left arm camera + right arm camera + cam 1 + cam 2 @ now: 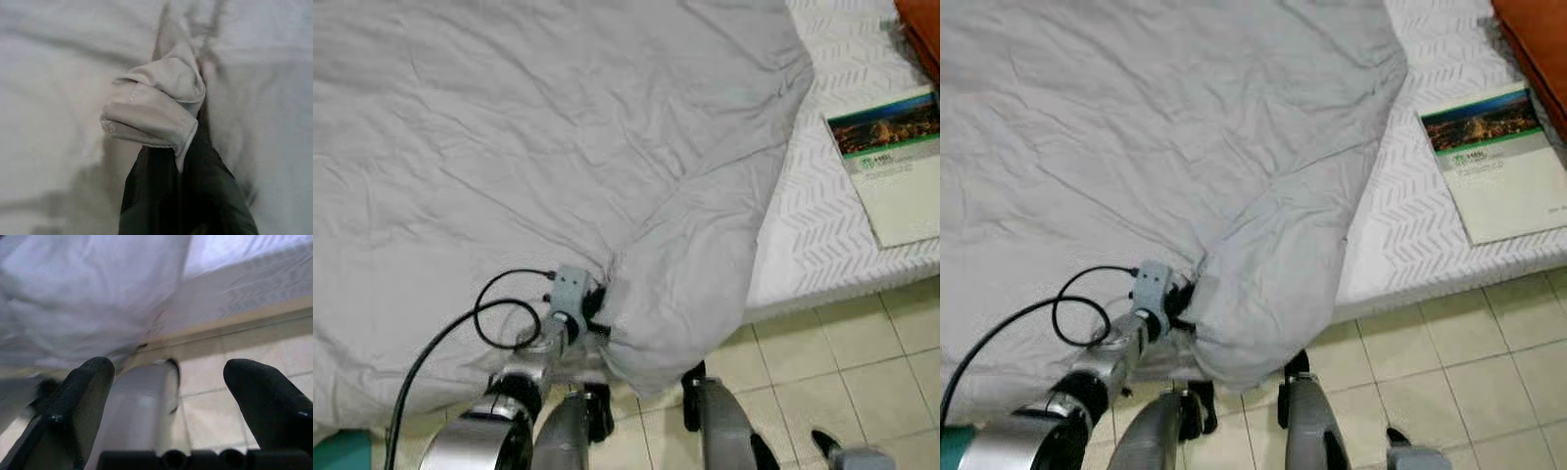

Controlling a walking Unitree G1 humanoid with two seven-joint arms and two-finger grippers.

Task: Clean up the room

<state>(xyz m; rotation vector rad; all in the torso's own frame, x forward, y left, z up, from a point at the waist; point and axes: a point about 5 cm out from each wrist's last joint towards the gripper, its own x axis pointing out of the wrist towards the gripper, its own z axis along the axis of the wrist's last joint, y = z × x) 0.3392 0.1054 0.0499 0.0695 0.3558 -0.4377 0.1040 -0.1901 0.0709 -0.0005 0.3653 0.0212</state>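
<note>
A: Where is the sheet (pixel 558 147)?

B: Spread grey over the bed (pixel 832 245), its corner bunched at six o'clock and drooping off the edge toward the floor (pixel 842 362).

A: And the claws?

B: The left gripper (pixel 183 142) is clenched on that hemmed corner. The right gripper (pixel 168 382) hangs low at five o'clock over the tiles, fingers spread, holding nothing.

A: How best to spread it?

B: I'd judge: draw the corner steadily toward four o'clock, keep it taut, and stop short of the booklet (pixel 891 166) at two o'clock.
</note>
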